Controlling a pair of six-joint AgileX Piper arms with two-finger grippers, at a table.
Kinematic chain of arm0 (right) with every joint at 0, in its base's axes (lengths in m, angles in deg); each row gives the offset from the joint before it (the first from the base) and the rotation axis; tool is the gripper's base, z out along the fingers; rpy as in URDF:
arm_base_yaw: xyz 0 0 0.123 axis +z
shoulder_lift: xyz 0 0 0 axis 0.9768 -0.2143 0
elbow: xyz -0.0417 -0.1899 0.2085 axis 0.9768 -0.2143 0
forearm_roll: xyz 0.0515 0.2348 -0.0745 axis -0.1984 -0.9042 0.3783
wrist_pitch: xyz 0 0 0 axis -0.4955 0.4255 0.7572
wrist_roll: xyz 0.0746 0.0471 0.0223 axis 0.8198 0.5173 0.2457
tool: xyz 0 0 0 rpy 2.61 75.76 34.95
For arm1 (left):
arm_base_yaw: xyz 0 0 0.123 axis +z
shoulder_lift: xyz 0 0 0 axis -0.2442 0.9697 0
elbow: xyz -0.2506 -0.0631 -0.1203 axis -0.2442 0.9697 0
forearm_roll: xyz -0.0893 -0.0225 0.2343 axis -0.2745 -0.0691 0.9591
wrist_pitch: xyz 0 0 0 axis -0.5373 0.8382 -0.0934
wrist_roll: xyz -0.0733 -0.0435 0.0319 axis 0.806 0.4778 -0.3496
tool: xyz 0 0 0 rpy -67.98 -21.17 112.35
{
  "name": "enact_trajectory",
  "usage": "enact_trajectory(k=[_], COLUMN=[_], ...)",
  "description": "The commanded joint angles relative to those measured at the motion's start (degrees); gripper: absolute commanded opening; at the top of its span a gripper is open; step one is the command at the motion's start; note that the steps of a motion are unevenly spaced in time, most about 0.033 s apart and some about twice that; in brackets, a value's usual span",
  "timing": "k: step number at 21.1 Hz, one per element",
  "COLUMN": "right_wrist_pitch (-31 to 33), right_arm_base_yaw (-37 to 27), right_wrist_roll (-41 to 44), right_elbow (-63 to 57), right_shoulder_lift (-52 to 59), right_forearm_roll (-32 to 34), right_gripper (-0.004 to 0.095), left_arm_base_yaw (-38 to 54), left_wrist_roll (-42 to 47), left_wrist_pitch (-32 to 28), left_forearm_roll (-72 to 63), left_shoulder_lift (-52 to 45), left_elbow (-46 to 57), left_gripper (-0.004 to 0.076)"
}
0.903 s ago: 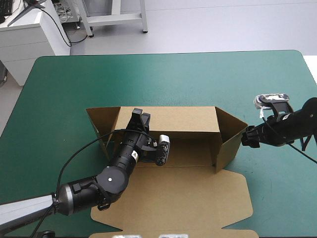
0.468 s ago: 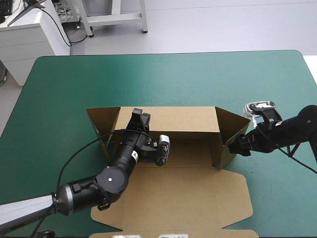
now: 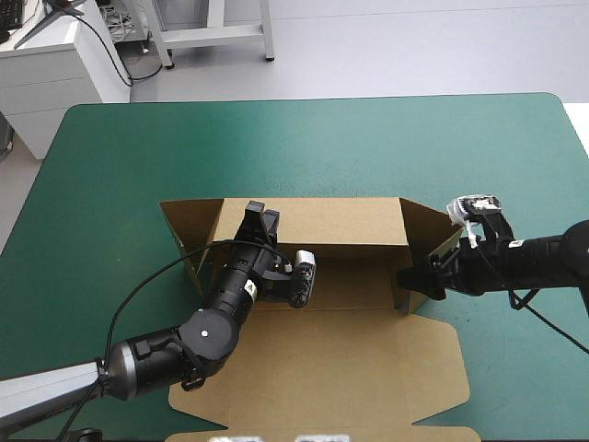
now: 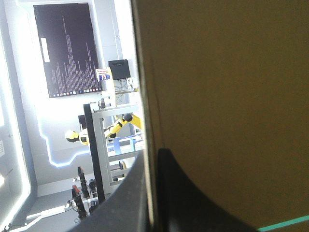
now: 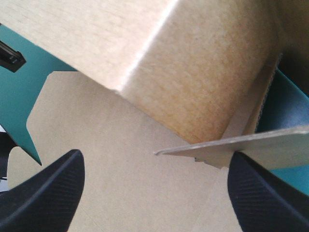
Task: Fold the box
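High view: box (image 3: pixel 313 221) sat near middle of bench (image 3: pixel 368 138), back wall up w/ left jaws all but shut on it, right jaws wide open astride right end flap (image 3: pixel 428 230) edge w/o grip, so IMO flap could've slipped out & sprung back, or a push could've skewed box against left hold.

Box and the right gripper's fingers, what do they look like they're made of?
The box: brown board, matte, probably corrugated. Its face shows a fine fibrous grain and a cut edge looks faintly fluted. The fingers: black and matte, perhaps rubber or soft plastic, going by the fine ribbed texture across them.
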Motion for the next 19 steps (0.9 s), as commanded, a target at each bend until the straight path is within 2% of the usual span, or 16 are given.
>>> enact_trajectory(k=[1, 5, 12, 15, 19], right_wrist_pitch=[0.8, 1.7, 1.7, -1.3, -8.6], right_arm_base_yaw=[-0.3, -0.2, -0.2, -0.2, -0.2], right_wrist_roll=[-2.8, -6.6, -2.7, 0.4, 7.8], right_elbow=[1.4, 1.4, 2.6, 6.5, 13.2], right_shoulder_lift=[1.3, 1.3, 6.8, 6.9, 5.0], right_forearm_roll=[-5.7, -11.9, -19.3, -18.0, -9.0], right_gripper=[0.0738, 0.0738, 0.0738, 0.0738, 0.0738], left_arm_base_yaw=[-0.3, -0.3, -0.3, -0.3, -0.3], left_wrist_roll=[0.1, 1.0, 1.0, 1.0, 1.0], left_wrist_pitch=[0.6, 0.3, 0.3, 0.3, 0.3], left_forearm_roll=[2.9, 2.9, 2.9, 2.9, 2.9], left_shoulder_lift=[-1.6, -1.6, -1.6, -1.6, -1.6], left_elbow=[-1.3, -1.3, -1.3, -1.3, -1.3], left_gripper=[-0.0008, -0.0008, -0.0008, -0.0008, -0.0008])
